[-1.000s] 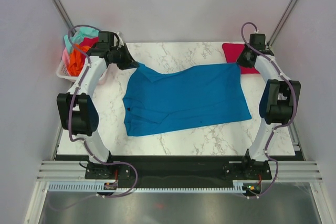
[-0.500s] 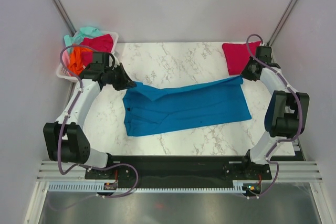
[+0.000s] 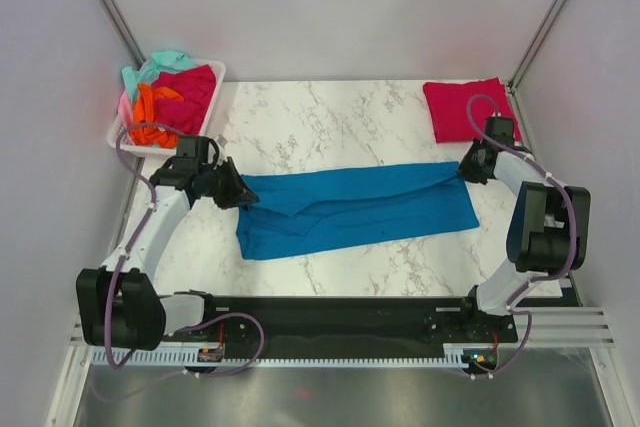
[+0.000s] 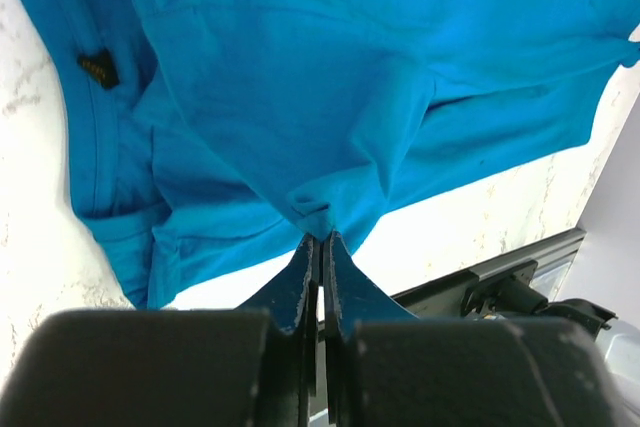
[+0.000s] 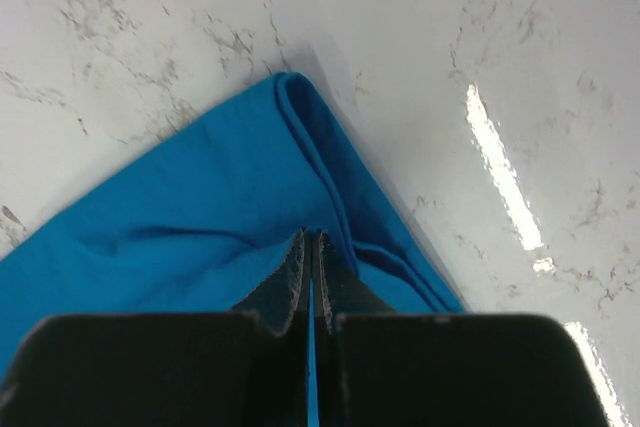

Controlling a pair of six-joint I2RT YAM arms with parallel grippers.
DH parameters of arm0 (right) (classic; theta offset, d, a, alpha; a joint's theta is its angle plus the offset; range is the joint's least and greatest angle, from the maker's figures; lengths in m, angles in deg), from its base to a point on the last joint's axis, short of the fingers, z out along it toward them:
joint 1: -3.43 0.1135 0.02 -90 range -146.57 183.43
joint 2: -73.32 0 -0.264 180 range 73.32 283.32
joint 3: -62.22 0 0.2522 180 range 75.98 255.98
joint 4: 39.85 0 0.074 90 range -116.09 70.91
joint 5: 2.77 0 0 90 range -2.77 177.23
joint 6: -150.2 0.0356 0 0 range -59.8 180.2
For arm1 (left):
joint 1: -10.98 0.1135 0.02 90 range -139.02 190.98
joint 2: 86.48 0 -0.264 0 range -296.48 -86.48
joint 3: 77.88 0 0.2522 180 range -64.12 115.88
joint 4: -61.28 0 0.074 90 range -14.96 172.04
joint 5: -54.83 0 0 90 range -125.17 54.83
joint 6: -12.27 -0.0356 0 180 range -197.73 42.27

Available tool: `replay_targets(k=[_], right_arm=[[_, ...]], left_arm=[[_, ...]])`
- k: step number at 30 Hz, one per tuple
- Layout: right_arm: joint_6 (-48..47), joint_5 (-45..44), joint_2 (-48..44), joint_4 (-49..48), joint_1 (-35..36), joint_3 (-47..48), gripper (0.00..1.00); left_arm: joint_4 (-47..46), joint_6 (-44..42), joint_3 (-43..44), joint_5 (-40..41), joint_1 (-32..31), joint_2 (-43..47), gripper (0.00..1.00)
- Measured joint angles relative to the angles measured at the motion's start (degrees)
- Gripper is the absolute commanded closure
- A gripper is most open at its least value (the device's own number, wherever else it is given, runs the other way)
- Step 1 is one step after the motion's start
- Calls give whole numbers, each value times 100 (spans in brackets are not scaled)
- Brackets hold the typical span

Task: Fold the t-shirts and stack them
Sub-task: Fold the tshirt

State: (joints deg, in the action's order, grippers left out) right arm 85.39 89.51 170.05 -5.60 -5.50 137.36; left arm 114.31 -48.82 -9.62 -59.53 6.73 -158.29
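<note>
The teal shirt [image 3: 360, 209] is lying across the middle of the surface [image 3: 330, 112], doubled over along its length into a long band (a small dark label [image 4: 97, 67] is showing near its left end). The left fingers [image 3: 244, 196] are pressing together on a bunched fold at the band's left end, pinching the cloth. The right fingers [image 3: 463, 168] are likewise pinching the layered cloth at the band's far right corner, near the surface's right edge. A folded red shirt [image 3: 465, 109] is resting at the far right corner, apart from the teal one. A basket [image 3: 214, 93] is sitting by the far left corner, holding more shirts [image 3: 165, 107] in a heap.
</note>
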Motion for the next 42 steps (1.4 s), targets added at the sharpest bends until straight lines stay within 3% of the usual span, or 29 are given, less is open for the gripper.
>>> replay_targets(k=[2,3,4,6,7,14,21,26,33,39,42], right_arm=[[9,-15,-31,-11,-15,-140,91],[33,-24,-55,-46,-39,-227,67],[90,-37,-85,-44,-79,-321,56],[120,-85,-162,-50,-190,-494,31],[168,-114,-223,-37,-273,-595,27],[234,-203,-883,24,-540,-776,24],[267,-52,-1714,4,-63,-776,23],[306,101,-2050,17,459,-898,23],[286,192,-2677,227,531,-1309,23],[232,245,-3379,363,531,-1626,22],[155,262,-3429,409,531,-1707,22]], left_arm=[[-42,2,-186,-13,0,164,82],[-37,22,-310,-33,0,260,78],[-37,35,-448,-70,0,363,70],[-31,79,-765,-186,0,590,64],[-35,105,-931,-240,0,713,60],[120,195,-1423,-260,0,1563,58],[-140,385,-1414,144,-76,1300,58],[-713,675,-1384,632,-400,162,59],[-1241,1003,-750,984,-542,-1899,67],[-1386,986,444,1292,-564,-2933,70],[-898,839,1825,1670,-566,-3880,67]])
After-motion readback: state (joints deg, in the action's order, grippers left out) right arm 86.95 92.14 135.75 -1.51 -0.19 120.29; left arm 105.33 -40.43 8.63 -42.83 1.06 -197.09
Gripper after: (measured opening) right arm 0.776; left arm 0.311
